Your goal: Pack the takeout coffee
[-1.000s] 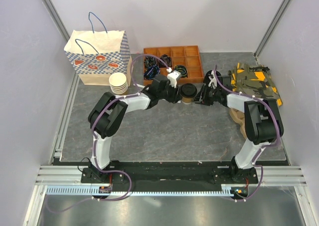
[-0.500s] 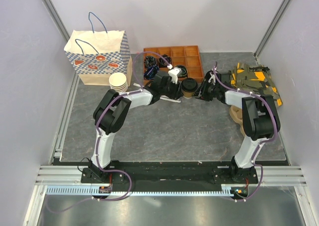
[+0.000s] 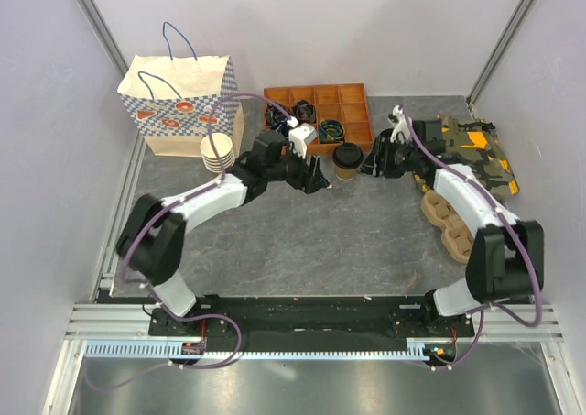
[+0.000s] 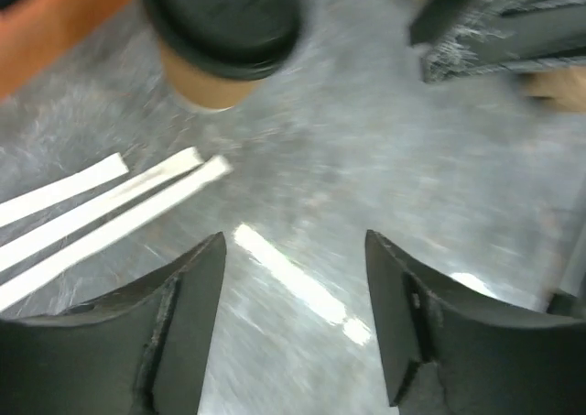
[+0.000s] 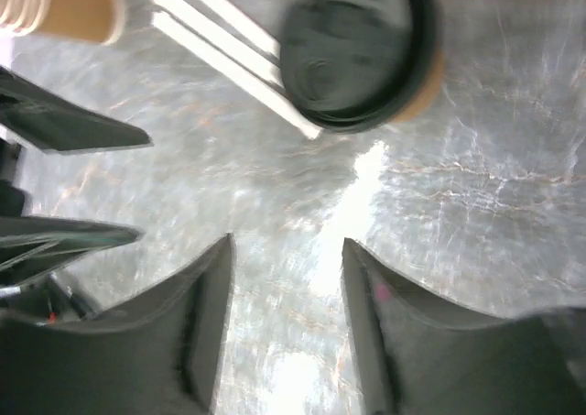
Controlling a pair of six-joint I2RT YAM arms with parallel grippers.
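The takeout coffee (image 3: pixel 348 159) stands on the table (image 3: pixel 275 241) between my left jaws and right jaws. Both sets are parted and hold nothing.

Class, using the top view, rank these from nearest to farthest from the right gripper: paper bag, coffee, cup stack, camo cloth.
Measured from the right gripper:
1. coffee, just to its left.
2. camo cloth, to its right, at the table's right side.
3. cup stack, far to the left.
4. paper bag, in the back-left corner.
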